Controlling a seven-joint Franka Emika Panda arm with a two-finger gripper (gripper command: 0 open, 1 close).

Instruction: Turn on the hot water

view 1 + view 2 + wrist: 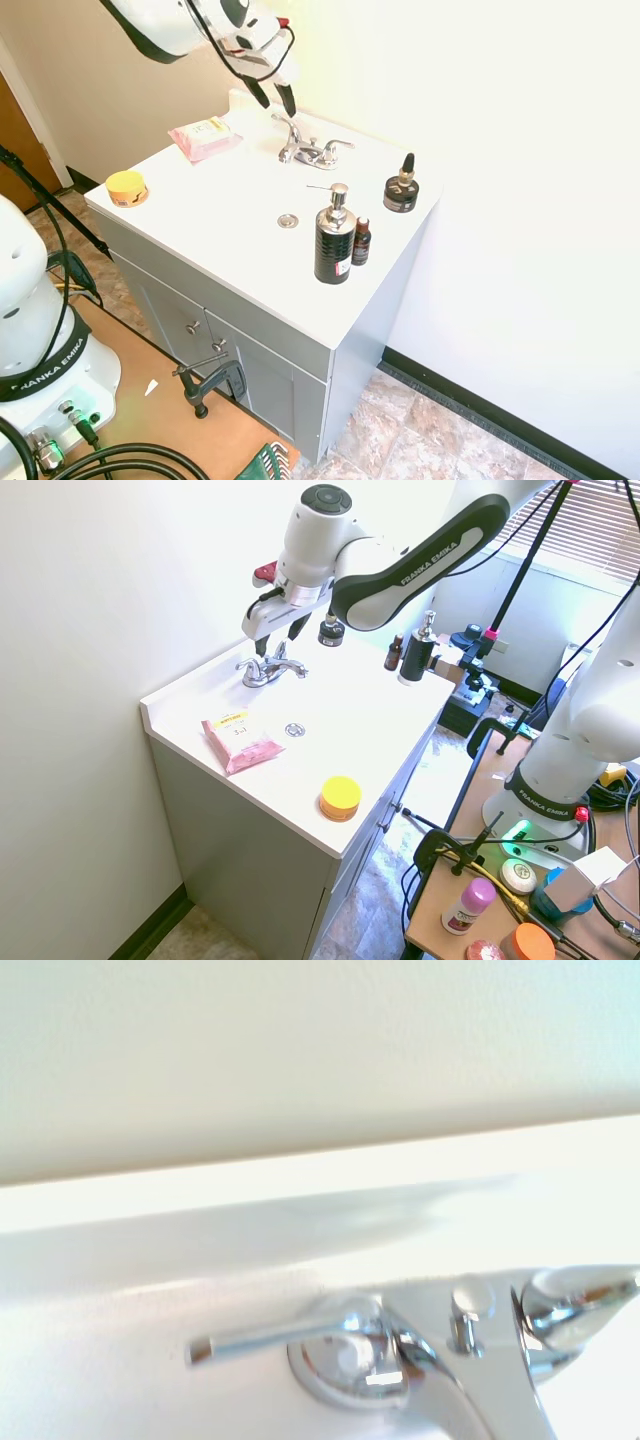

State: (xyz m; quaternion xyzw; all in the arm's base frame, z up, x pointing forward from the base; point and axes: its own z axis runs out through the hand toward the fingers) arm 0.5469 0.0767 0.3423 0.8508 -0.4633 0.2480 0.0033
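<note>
The chrome faucet [310,152] stands at the back of the white vanity top [230,200], close to the wall. Its two slim levers point outward, one to each side of the short spout. My gripper [272,98] hangs tilted just above and behind the lever nearer the pink packet, open, with nothing between its dark fingers [288,101]. From the other side the gripper [280,638] sits right over the faucet [268,668], not touching it. The wrist view shows the faucet [400,1360] up close, one lever [270,1338] stretching sideways along the backsplash.
A pink packet [205,138] and a yellow tin [127,186] lie at one end of the top. A drain ring [288,220] is in the middle, and a black soap bottle [333,240], small brown bottle [361,242] and black dropper jar [401,190] stand toward the other end. The wall is right behind the faucet.
</note>
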